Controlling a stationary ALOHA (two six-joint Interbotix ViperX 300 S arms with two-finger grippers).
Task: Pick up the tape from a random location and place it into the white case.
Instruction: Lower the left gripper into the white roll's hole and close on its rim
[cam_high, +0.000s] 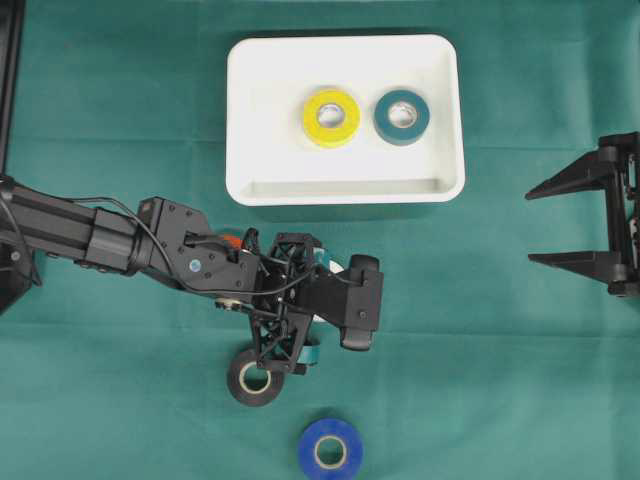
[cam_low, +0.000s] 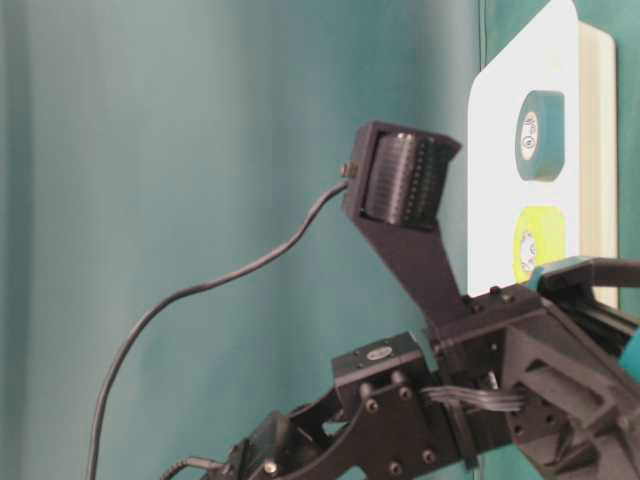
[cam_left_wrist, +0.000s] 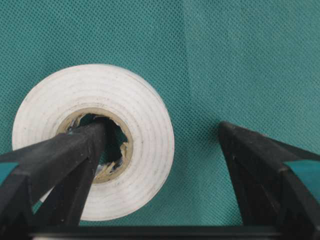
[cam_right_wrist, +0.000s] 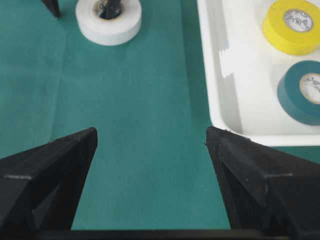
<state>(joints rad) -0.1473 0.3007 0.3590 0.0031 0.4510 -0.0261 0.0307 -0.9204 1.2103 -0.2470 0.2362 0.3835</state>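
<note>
Black fingers of the left gripper (cam_left_wrist: 155, 165) fill the bottom of the left wrist view, spread apart with nothing yet clamped between them. One finger (cam_left_wrist: 75, 155) is seen reaching down into the cardboard core of a white tape roll (cam_left_wrist: 130, 150), while the other finger (cam_left_wrist: 260, 170) stands outside the roll, over bare green cloth (cam_left_wrist: 240, 60). The roll's wall is thus placed between the two fingers, so a pinch across that wall is judged to be the coming move.

Seen from overhead, the roll (cam_high: 243, 385) lies flat on the cloth, its hole facing up, partly hidden under the left gripper (cam_high: 285, 365) at the lower centre of the table. A blue tape roll (cam_high: 330, 450) lies flat just beyond it, near the bottom edge, apart from the gripper.

The white case (cam_high: 240, 120) sits at the upper centre, well apart from the gripped-at roll. Two rolls are held in it, lying flat side by side: a yellow tape roll (cam_high: 332, 118) and a teal tape roll (cam_high: 402, 117), close together but not touching. Bare floor is left on either side of them.

The right gripper (cam_high: 565, 222) is parked at the right edge, fingers wide apart and empty, far from the white roll. The left arm is clearly the nearer one.
</note>
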